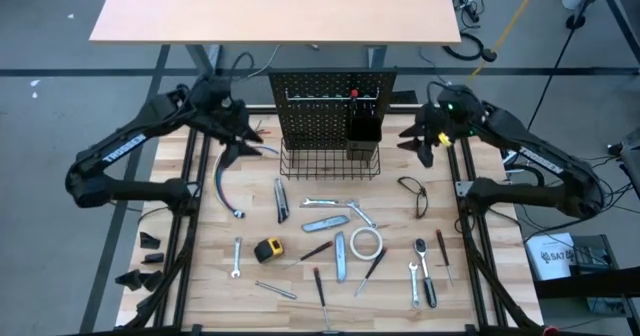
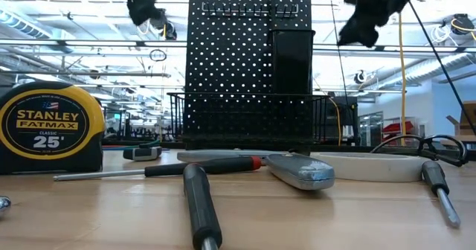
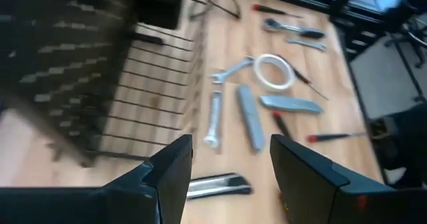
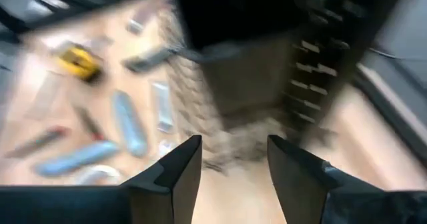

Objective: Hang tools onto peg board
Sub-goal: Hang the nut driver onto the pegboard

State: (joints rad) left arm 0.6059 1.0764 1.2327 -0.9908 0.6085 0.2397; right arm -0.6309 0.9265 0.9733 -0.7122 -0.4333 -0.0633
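The black peg board [image 1: 330, 101] stands upright at the table's far middle, with a wire basket [image 1: 330, 162] along its base and a black cup holder [image 1: 363, 128]. A red-topped tool [image 1: 354, 94] sits at the board's top. The tools lie flat on the wood nearer me: the tape measure [image 1: 268, 249], the white tape roll [image 1: 366, 242], grey utility knives [image 1: 326, 224], wrenches [image 1: 237, 258], screwdrivers [image 1: 320, 286] and a ratchet. My left gripper [image 1: 243, 151] hovers open just left of the basket. My right gripper [image 1: 420, 148] hovers open just right of it. Both are empty.
A blue cable [image 1: 222, 191] with a metal end lies on the table's left part. Black frame rails [image 1: 185, 226] run along both sides of the table. A second, pale table [image 1: 280, 6] stands beyond the far edge. Bare wood [image 1: 420, 171] shows to the right of the basket.
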